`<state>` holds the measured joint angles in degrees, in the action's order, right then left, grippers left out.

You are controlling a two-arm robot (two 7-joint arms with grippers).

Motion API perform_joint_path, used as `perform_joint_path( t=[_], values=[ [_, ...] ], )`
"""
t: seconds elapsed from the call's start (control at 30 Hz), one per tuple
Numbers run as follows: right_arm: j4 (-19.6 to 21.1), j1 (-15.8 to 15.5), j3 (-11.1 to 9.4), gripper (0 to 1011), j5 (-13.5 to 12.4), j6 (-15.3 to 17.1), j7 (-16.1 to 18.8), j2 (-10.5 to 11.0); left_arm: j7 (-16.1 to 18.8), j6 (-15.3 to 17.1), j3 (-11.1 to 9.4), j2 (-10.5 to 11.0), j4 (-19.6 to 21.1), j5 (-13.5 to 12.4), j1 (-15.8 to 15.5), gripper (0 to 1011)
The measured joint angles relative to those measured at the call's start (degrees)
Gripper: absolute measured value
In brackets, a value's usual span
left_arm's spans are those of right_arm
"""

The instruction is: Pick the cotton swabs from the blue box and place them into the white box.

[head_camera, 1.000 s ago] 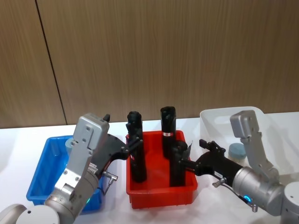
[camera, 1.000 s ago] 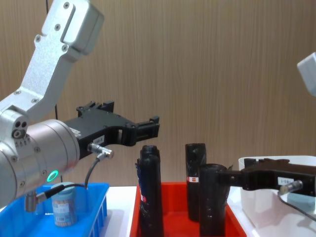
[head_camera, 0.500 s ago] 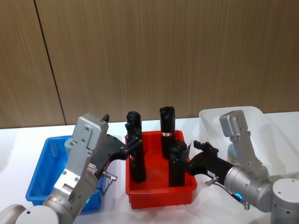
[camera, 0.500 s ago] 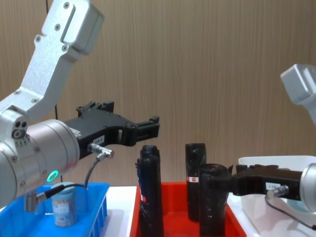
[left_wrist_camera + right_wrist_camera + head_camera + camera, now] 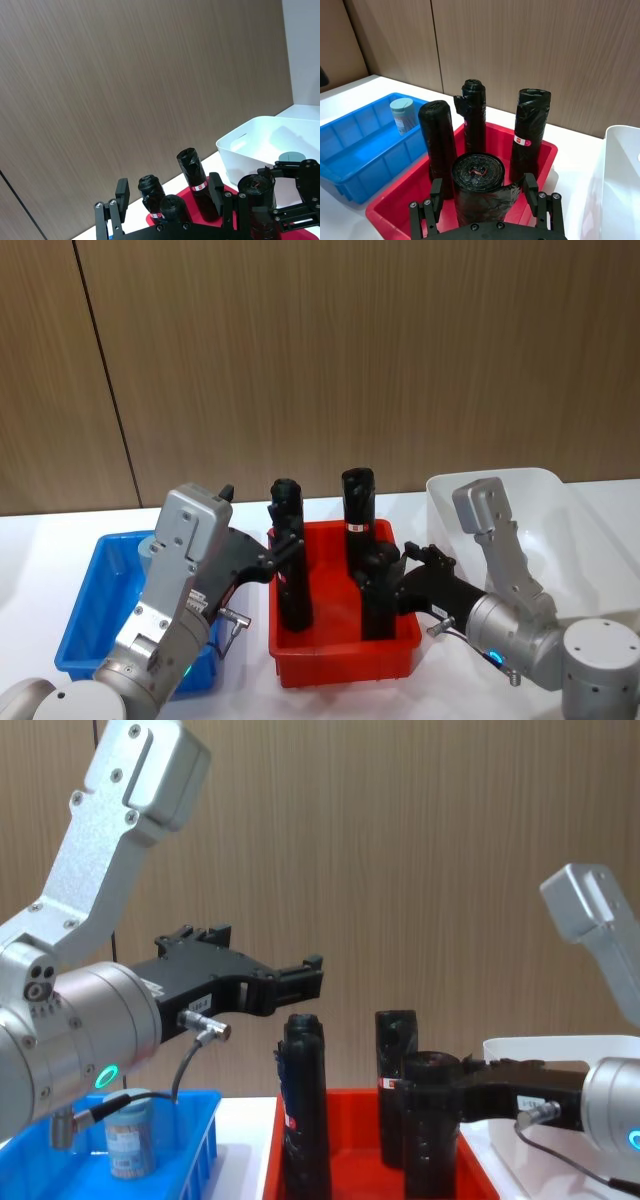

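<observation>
Head view: the left gripper (image 5: 283, 545) hangs over the gap between the blue box (image 5: 88, 615) and the red tray (image 5: 345, 660), jaws apart. The right gripper (image 5: 385, 580) sits over the tray, its jaws spread on either side of a black roll (image 5: 377, 595). The white box (image 5: 560, 502) stands at the right on the white tabletop (image 5: 50, 540), before a brown wood-panelled wall (image 5: 320, 360).
Hidden in head view: the left arm covers most of the blue box; just a sliver of a swab tub's lid peeks out beside it.
Left wrist view: both open fingers (image 5: 121, 192) point past three rolls to the wall; in the white box (image 5: 250, 145), off to the right, one cotton swab tub's lid (image 5: 291, 157) lies, well apart from these jaws.
Right wrist view: another cotton swab tub (image 5: 403, 115) stands upright in the blue box (image 5: 355, 145), well beyond the nearest roll (image 5: 478, 192), which stands between the spread fingers; whether they touch it I cannot tell.
Chest view: the tub (image 5: 130, 1140) stands low in the blue box (image 5: 190, 1140), below the left gripper (image 5: 295, 982); the right gripper (image 5: 440, 1085) is at a roll's top.
</observation>
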<state>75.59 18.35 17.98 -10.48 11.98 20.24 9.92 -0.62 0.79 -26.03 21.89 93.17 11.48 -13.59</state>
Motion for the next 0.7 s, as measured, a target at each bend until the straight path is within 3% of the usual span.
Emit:
perform_joint_path(
  t=[0.33, 0.53, 0.7],
  values=[
    [-2.6, 1.6, 0.5, 993, 1.1, -0.9, -0.8, -1.1, 0.0, 0.0, 0.0, 0.0, 0.0, 0.0, 0.0, 1004],
    [-3.5, 2.2, 0.8, 870, 1.5, -1.4, -1.1, -1.6, 0.0, 0.0, 0.0, 0.0, 0.0, 0.0, 0.0, 1004],
    [-3.9, 2.5, 0.9, 708, 1.6, -1.7, -1.3, -1.8, 0.0, 0.0, 0.0, 0.0, 0.0, 0.0, 0.0, 1004]
  ],
)
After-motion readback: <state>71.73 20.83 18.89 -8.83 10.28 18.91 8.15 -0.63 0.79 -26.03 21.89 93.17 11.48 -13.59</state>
